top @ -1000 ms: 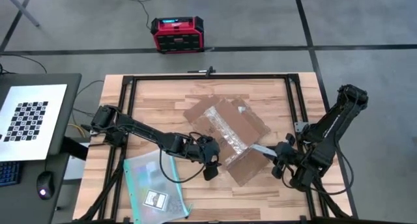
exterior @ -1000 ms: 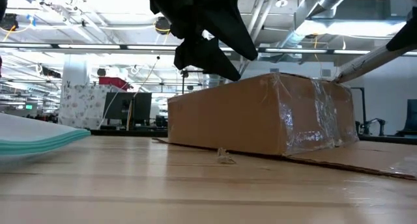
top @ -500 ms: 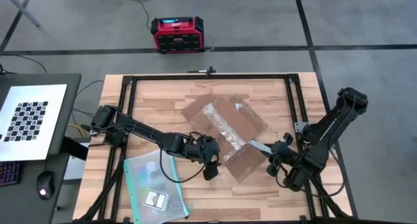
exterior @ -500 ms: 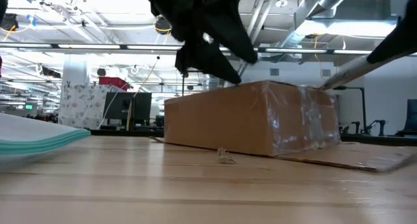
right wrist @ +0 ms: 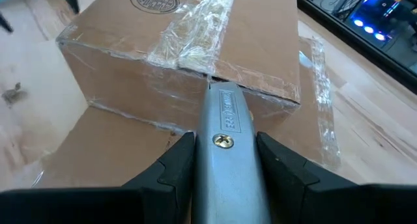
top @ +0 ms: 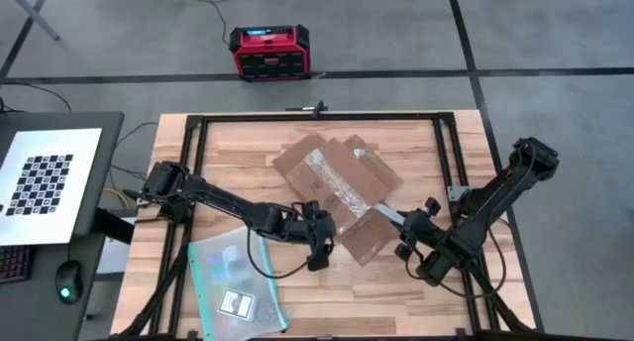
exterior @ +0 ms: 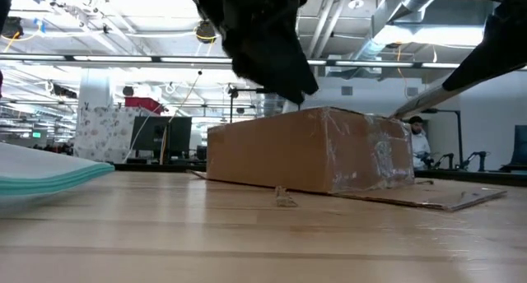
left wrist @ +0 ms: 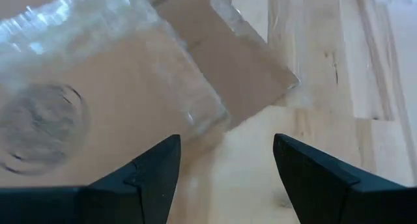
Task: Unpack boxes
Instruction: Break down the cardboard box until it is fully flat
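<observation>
The brown cardboard box (top: 335, 180) lies skewed mid-table, its top sealed with shiny clear tape (right wrist: 189, 35). One opened flap (top: 363, 236) lies flat on the wood toward the near edge. My right gripper (top: 408, 238) is near and right of the box, shut on a grey metal utility knife (right wrist: 221, 136). The knife's tip meets the taped seam at the box's top edge (right wrist: 210, 82). My left gripper (left wrist: 225, 178) is open, hovering over the box's near-left corner (left wrist: 208, 116). In the low view it hangs dark above the box (exterior: 309, 155). My right gripper pinches the knife's handle (right wrist: 223, 160) between its two fingers (right wrist: 172, 165), the knife lying along them and reaching out ahead. It comes slanting down from the table's near right. The blade end (top: 378, 212) rests against the box's taped top edge.
A clear teal-edged pouch (top: 234, 282) lies near the table's near-left corner and shows at the low view's left (exterior: 49, 174). A red and black case (top: 267, 52) sits on the floor beyond the far edge. Black frame rails (top: 444, 163) border the table. A small scrap (exterior: 285, 198) lies before the box.
My right gripper has moved toward the table's left with the knife against the box. The box has slid left and toward the far edge, turning slightly, and its flat flap came along. My left gripper has stayed almost in place.
</observation>
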